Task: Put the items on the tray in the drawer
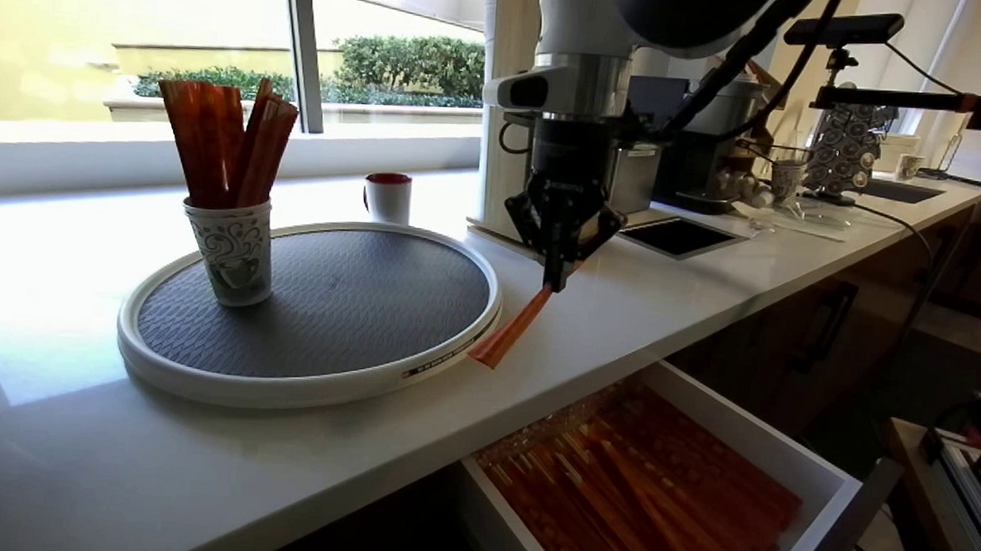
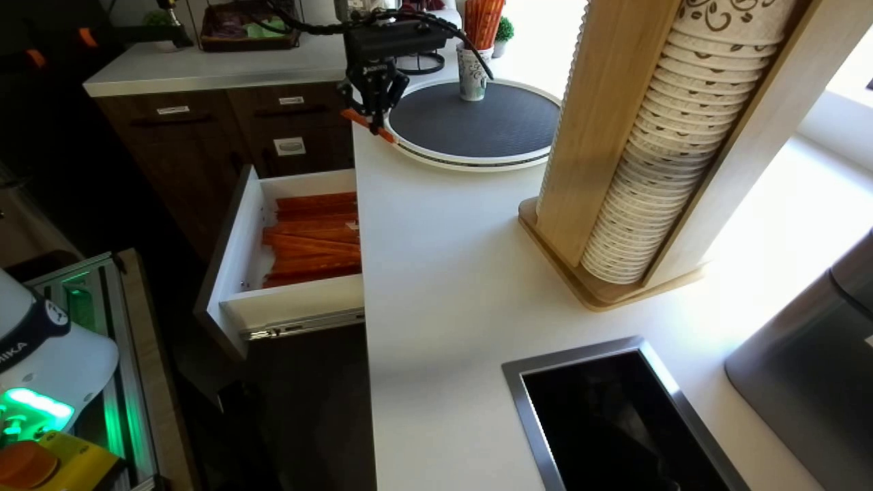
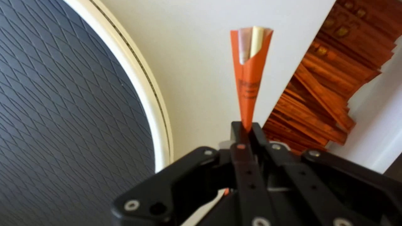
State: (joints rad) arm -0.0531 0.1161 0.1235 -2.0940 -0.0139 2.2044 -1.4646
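Observation:
My gripper (image 1: 555, 280) is shut on an orange stick (image 1: 513, 330), held tilted above the white counter between the tray's rim and the drawer. In the wrist view the fingertips (image 3: 246, 127) pinch this stick (image 3: 251, 77), and its flared end shows pale pieces inside. The grey round tray (image 1: 373, 303) with a white rim stands on the counter; a patterned paper cup (image 1: 231, 252) on it holds several red-orange sticks (image 1: 207, 139). The drawer (image 1: 812, 492) is open below the counter edge, with many orange sticks (image 2: 314, 239) lying in it. Part of the held stick is hidden between the fingers.
A white mug (image 1: 389, 201) with a red inside stands behind the tray. A tall wooden cup holder (image 2: 614, 136) stands on the counter near the tray. A dark metal-rimmed opening (image 2: 614, 416) is set in the counter. The counter edge overhangs the drawer's back part.

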